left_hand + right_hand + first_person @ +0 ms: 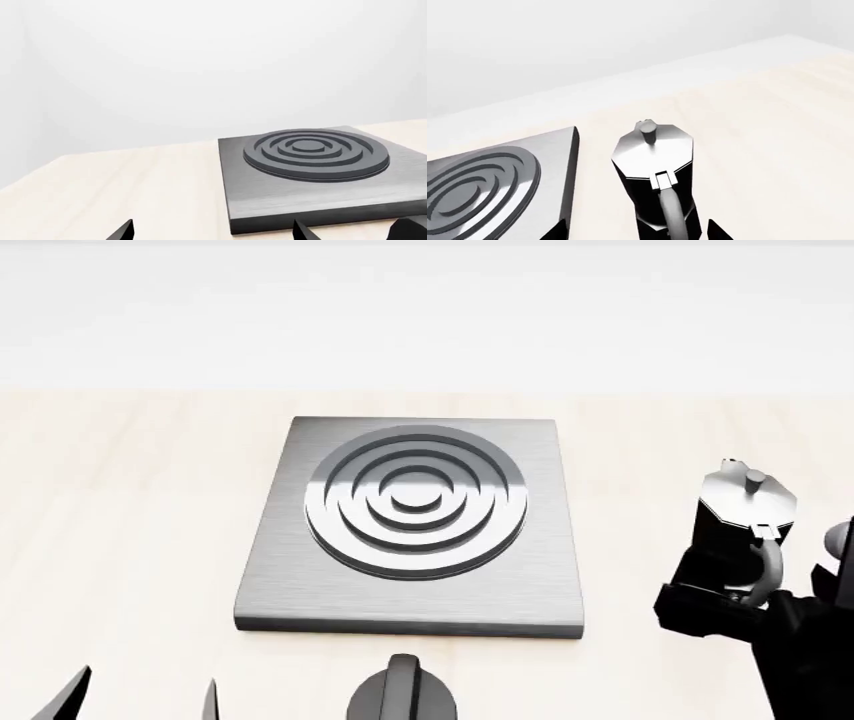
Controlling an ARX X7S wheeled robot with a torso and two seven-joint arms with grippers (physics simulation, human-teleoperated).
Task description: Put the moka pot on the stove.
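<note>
The moka pot [745,512] stands upright on the wooden table to the right of the stove [416,525]. It is black and faceted, with a silver lid, a knob and a curved handle. In the right wrist view the moka pot [654,170] stands between my right gripper's [637,231] open fingertips, with its handle toward the camera. There is a wide gap on the stove's [487,185] side. In the head view my right gripper [747,605] is low at the pot's near side. My left gripper [213,232] is open and empty, just short of the stove's [307,170] front edge.
A short black knob [400,692] sits on the table in front of the stove, and a dark shape [408,229] shows at the edge of the left wrist view. My left fingertips [70,695] show at the lower left of the head view. A white wall runs behind the table.
</note>
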